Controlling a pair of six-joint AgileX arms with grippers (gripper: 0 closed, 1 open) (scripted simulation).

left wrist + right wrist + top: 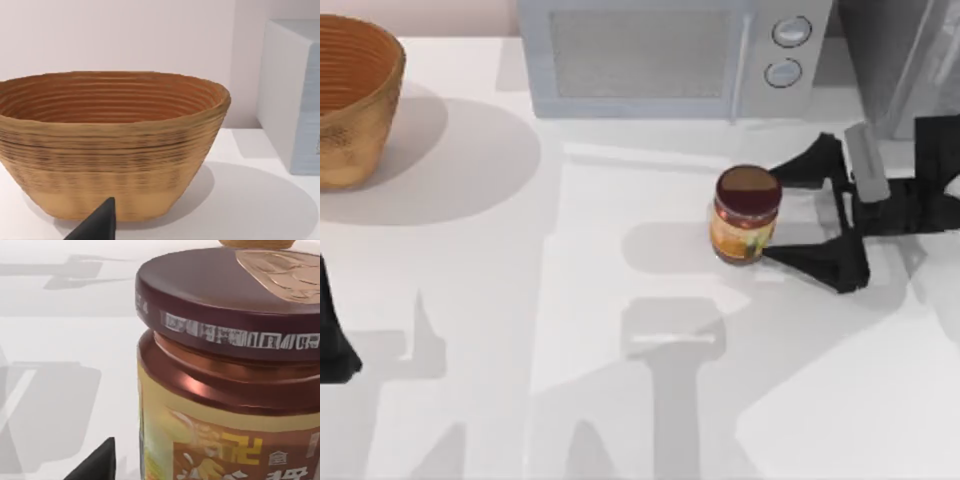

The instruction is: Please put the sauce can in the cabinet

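Note:
The sauce can (747, 215) stands upright on the white table in front of the microwave, with a dark red-brown lid and an orange-yellow label. My right gripper (782, 216) is open and level with it from the right, one black finger on each side of the can's right half. In the right wrist view the can (225, 390) is very close, with one dark fingertip (95, 465) beside it. The cabinet (890, 60) shows partly at the back right corner, dark grey. My left arm (332, 335) is parked at the table's left edge.
A pale microwave (660, 55) with two round knobs stands at the back centre, just behind the can. A woven basket (350, 95) sits at the back left, and the left wrist view faces this basket (110, 145) close up. The table's front half is open.

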